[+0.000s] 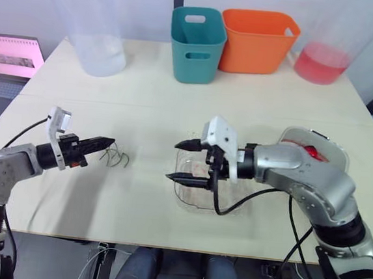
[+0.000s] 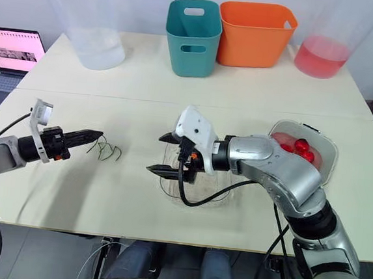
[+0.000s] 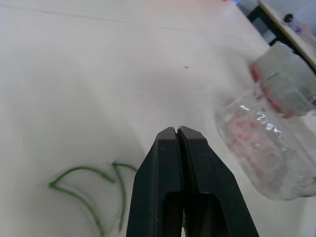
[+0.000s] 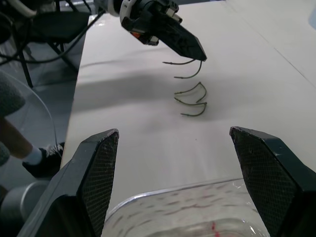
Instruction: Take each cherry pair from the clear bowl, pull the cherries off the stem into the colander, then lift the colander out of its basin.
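Note:
The clear bowl [image 1: 188,193] stands near the table's front edge, with red smears inside. My right gripper [image 1: 175,159] hangs open over the bowl's left rim with nothing between its fingers. Right of it, behind my right arm, the colander [image 2: 303,150] sits in its clear basin and holds several red cherries [image 2: 301,146]. To the left, my left gripper [image 1: 110,141] is shut on the joint of a bare green stem [image 4: 183,63], low over the table. Other loose stems [image 4: 192,101] lie on the table just under and beside that tip.
At the back stand a teal bin [image 1: 196,44] and an orange bin [image 1: 257,41]. A clear pitcher [image 1: 94,33] is at the back left, and a jug of pink liquid [image 1: 324,60] at the back right. A laptop [image 1: 10,59] sits off the table's left side.

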Controlling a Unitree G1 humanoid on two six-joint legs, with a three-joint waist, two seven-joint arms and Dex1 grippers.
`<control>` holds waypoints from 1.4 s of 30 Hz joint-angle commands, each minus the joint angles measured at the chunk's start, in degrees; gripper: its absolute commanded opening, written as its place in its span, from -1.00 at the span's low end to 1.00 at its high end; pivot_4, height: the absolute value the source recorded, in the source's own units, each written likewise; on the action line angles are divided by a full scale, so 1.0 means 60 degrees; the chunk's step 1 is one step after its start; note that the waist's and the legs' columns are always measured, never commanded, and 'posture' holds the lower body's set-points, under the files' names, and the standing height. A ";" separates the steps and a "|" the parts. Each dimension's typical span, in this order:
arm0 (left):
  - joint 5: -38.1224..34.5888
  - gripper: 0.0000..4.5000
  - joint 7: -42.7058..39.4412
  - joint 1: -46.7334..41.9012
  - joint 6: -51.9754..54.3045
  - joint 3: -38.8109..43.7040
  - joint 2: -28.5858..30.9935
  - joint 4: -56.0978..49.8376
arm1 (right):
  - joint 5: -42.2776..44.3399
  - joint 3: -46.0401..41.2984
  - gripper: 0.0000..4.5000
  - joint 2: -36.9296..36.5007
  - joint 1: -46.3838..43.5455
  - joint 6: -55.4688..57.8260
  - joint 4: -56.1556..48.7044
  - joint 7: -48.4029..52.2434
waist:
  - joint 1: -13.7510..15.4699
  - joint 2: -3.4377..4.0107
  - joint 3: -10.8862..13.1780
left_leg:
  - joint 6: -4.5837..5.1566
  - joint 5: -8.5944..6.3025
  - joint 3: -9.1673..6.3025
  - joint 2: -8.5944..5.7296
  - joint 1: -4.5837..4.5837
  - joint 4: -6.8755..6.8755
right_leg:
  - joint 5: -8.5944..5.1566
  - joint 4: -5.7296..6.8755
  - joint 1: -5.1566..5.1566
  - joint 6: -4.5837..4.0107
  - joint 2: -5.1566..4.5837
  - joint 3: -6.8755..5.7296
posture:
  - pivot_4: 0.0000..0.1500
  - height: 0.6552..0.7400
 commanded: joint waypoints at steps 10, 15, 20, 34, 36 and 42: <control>0.0174 0.04 -0.0195 -0.0183 -0.0610 0.0722 0.0554 0.0162 | 0.0105 -0.1631 0.72 -0.0117 0.0350 -0.0076 0.0377 0.0154 | -0.0186 0.0000 0.0000 | 0.0002 -0.0001 -0.0002 0.0015 0.0000 -0.0016 | 0.0000 0.0004 -0.0009 -0.0001 0.0011 0.0000 | 1.00 1.00; 0.0544 0.04 -0.1007 -0.0240 -0.1454 0.0454 0.1428 -0.0606 | 0.0108 -0.4138 0.72 0.0143 0.0980 -0.1019 0.1319 -0.0686 | -0.0135 -0.0003 0.0001 | 0.0000 -0.0002 0.0001 0.0013 -0.0001 -0.0019 | 0.0000 0.0002 -0.0008 -0.0002 0.0008 0.0003 | 1.00 1.00; 0.0531 0.04 -0.0366 -0.1315 -0.1941 0.0135 0.1030 -0.1806 | 0.0157 -0.7099 0.72 -0.1046 0.1702 -0.1195 0.2783 -0.0956 | 0.0098 0.0004 0.0003 | 0.0000 -0.0004 0.0005 0.0000 -0.0001 -0.0013 | 0.0001 -0.0012 0.0008 -0.0003 -0.0005 0.0002 | 1.00 1.00; 0.2357 1.00 0.1002 -0.2705 -0.4190 -0.0521 -0.0609 0.0670 | -0.0331 -1.1166 0.99 -0.2331 0.4385 -0.3478 0.6369 -0.0353 | -0.0343 0.0044 -0.0016 | 0.0029 -0.0019 0.0089 0.0027 0.0031 -0.0015 | 0.0005 0.0014 0.0003 -0.0006 0.0030 0.0030 | 1.00 1.00; 0.2474 1.00 0.1049 -0.2711 -0.4470 -0.0458 -0.0625 0.0906 | -0.0396 -1.1122 0.99 -0.2413 0.4514 -0.3414 0.6368 -0.0439 | -0.0355 0.0045 -0.0016 | 0.0030 -0.0020 0.0083 0.0028 0.0033 -0.0010 | 0.0006 0.0017 0.0008 -0.0007 0.0034 0.0031 | 1.00 1.00; 0.2550 1.00 0.0527 -0.3080 -0.4379 -0.0827 -0.0197 0.0393 | -0.0439 -0.8994 0.99 -0.4953 0.5341 -0.1004 0.4835 0.1023 | -0.0184 0.0058 -0.0010 | 0.0026 -0.0017 0.0080 0.0031 0.0019 -0.0002 | 0.0006 0.0011 0.0000 -0.0007 0.0027 0.0045 | 1.00 1.00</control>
